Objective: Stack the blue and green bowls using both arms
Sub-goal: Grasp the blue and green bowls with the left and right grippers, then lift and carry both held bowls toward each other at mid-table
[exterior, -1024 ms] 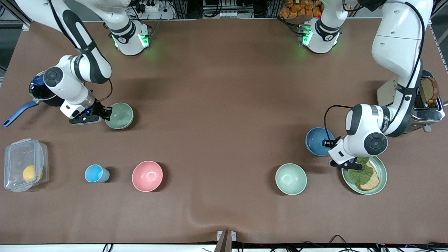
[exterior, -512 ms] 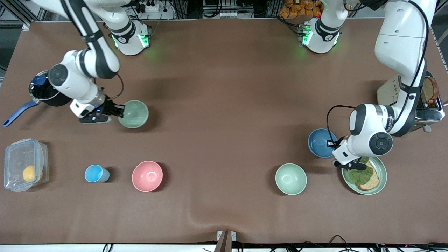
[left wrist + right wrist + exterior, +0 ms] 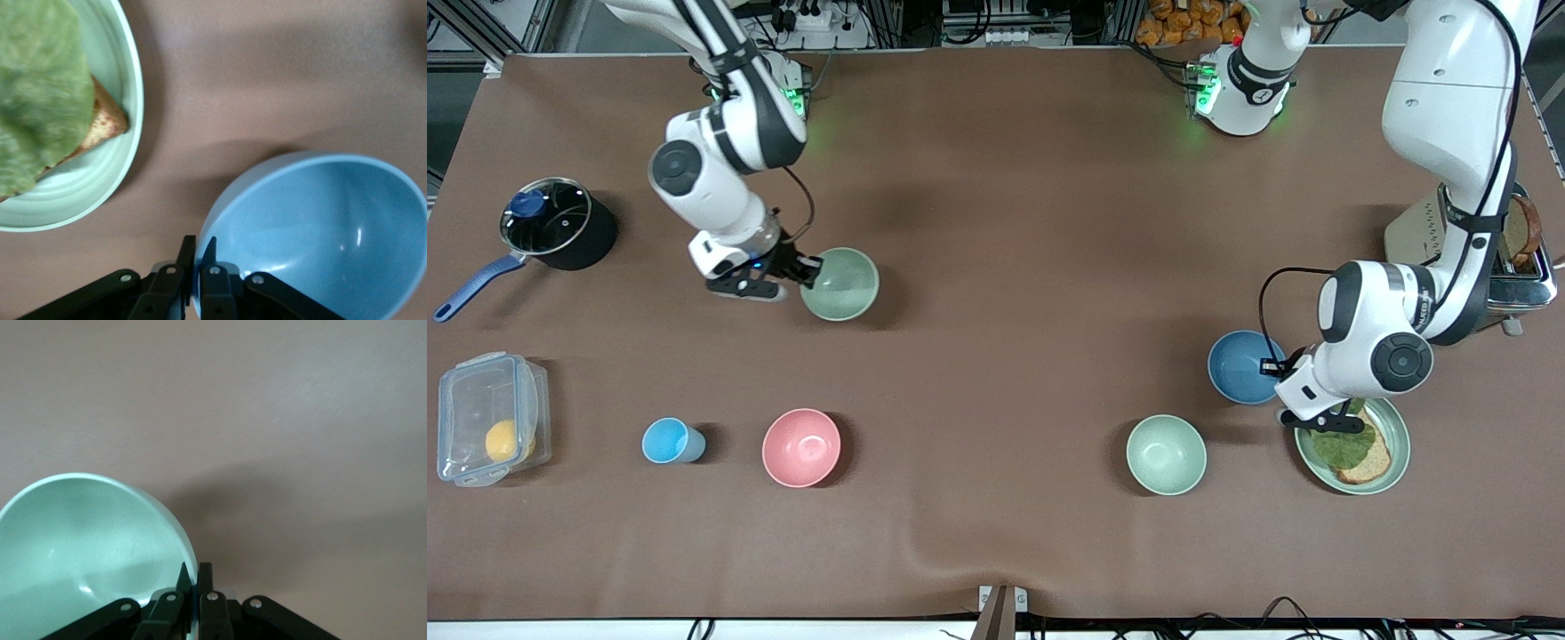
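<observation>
The green bowl is sage green and hangs just above the table, in from the right arm's end. My right gripper is shut on its rim, one finger inside and one outside. In the right wrist view the bowl's rim sits between the gripper's fingers. The blue bowl is near the left arm's end, beside the toast plate. My left gripper is shut on its rim. In the left wrist view the bowl is pinched by the gripper and casts a shadow beneath it.
A pale mint bowl, a pink bowl and a light-blue cup stand nearer the front camera. The green plate with toast lies under the left wrist and shows in the left wrist view. A pot, a lidded container and a toaster stand at the table's ends.
My right gripper has carried the green bowl away from the pot toward the middle of the table. My left gripper and the blue bowl have barely shifted.
</observation>
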`<control>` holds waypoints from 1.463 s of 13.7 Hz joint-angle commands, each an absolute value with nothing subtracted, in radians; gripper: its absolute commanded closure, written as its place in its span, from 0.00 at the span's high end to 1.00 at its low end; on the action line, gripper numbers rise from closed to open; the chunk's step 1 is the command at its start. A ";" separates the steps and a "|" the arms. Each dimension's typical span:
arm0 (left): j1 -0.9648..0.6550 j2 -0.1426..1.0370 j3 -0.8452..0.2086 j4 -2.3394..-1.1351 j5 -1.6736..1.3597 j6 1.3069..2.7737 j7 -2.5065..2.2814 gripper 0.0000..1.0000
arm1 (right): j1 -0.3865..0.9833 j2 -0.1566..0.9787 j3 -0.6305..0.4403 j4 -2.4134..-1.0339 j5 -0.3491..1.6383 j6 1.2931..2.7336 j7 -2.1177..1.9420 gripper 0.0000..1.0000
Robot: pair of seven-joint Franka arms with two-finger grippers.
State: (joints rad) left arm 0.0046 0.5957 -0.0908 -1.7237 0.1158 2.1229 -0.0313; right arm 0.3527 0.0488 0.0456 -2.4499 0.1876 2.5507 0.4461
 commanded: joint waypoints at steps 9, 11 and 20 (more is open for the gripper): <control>0.014 0.414 -0.211 -1.824 -0.166 2.072 -0.164 0.00 | 0.713 0.201 0.034 -2.415 0.204 2.778 0.937 0.00; 0.014 0.394 -0.283 -1.912 -0.166 2.197 -0.254 0.00 | 0.764 0.245 0.032 -2.370 0.201 2.780 1.011 0.00; 0.015 0.367 -0.526 -2.006 -0.167 2.347 -0.541 0.00 | 0.831 0.328 0.026 -2.344 0.196 2.830 1.123 1.00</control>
